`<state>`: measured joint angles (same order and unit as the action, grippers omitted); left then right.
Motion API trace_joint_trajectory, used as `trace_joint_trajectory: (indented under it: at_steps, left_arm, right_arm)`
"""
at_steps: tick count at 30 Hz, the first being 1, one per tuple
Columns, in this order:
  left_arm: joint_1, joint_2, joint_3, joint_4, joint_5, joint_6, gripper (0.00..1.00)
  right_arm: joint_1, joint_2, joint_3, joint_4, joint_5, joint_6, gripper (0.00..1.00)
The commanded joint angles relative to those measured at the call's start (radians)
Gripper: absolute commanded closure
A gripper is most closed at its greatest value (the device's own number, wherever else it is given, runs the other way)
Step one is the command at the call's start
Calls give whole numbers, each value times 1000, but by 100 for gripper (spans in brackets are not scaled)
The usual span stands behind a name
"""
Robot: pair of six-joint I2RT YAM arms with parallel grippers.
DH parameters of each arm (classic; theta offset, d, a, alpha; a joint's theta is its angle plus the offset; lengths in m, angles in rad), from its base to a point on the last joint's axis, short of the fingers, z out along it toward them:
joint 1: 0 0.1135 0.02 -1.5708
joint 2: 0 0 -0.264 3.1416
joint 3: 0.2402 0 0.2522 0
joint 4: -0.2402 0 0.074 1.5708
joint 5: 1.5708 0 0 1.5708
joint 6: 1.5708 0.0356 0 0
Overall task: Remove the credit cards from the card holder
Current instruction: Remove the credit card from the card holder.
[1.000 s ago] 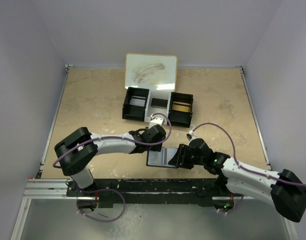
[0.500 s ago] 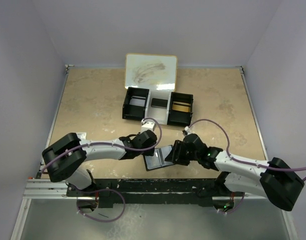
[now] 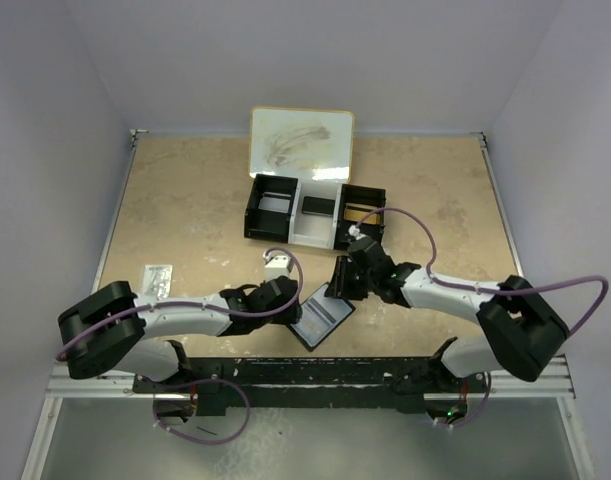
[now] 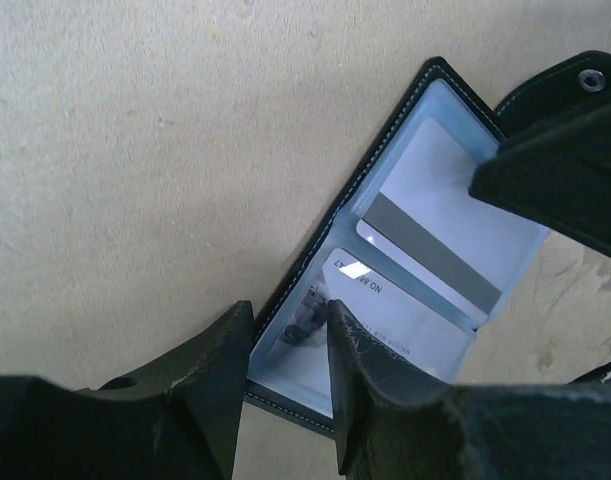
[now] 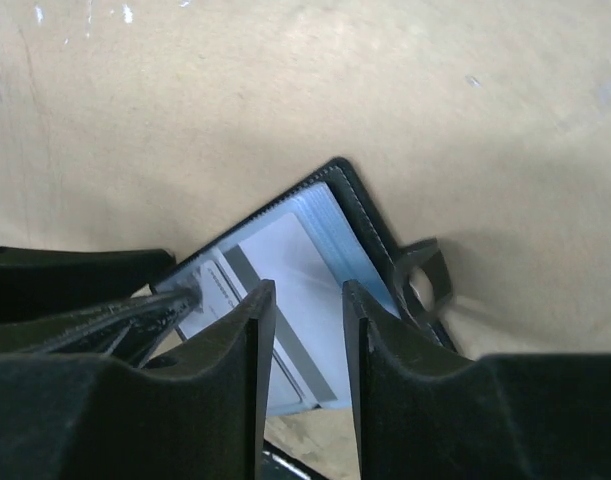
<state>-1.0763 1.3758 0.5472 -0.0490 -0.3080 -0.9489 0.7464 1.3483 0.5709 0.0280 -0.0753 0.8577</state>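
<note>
Left hand (image 4: 288,310) part-open, astride card holder (image 4: 437,98) edge; right hand (image 5: 307,290) part-open over striped card (image 5: 295,260), contact unclear.

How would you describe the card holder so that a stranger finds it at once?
On the beige table, look near the near edge, in front of the black-and-white tray. The card holder lies open there, between the left claw and the right claw. Only it is small, flat, black, with a shiny blue-grey inside.
</note>
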Motion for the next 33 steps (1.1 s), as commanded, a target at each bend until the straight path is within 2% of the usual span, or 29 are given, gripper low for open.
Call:
trace_joint_trajectory:
  at_steps: [1, 3, 6, 8, 11, 14, 18, 22, 26, 29, 33]
  left_arm:
    - [-34, -33, -29, -15, -43, -91, 66]
    - [-43, -37, -32, -22, -55, -105, 66]
    - [-49, -46, -29, -29, -72, -107, 66]
    - [-50, -52, -19, -42, -91, -105, 66]
    - [-50, -53, 2, -57, -113, -88, 64]
    - [-48, -47, 26, -63, -131, -65, 61]
    - [-44, -17, 69, -59, -128, -23, 59]
    - [-42, 27, 96, -45, -100, -7, 58]
    - [-43, 40, 71, -19, -66, -24, 59]
    - [-43, 18, 28, 0, -46, -51, 60]
    - [-54, -35, -35, 38, -19, -104, 61]
  right_arm:
    - [-4, 82, 125, -1, -89, -169, 65]
    - [-4, 75, 158, -60, -22, -151, 63]
    - [-4, -27, 187, -182, 103, -134, 50]
    - [-4, -107, 166, -245, 132, -97, 45]
    - [-4, -221, 91, -278, 107, -21, 42]
    - [-4, -315, -62, -231, 43, 69, 41]
    - [-4, -387, -225, -70, -51, 163, 41]
    - [-4, -334, -256, 59, -73, 193, 41]
    - [-4, -188, -206, 155, -80, 171, 41]
    - [-5, -67, -133, 214, -89, 144, 42]
    - [-5, 80, 32, 180, -97, 42, 43]
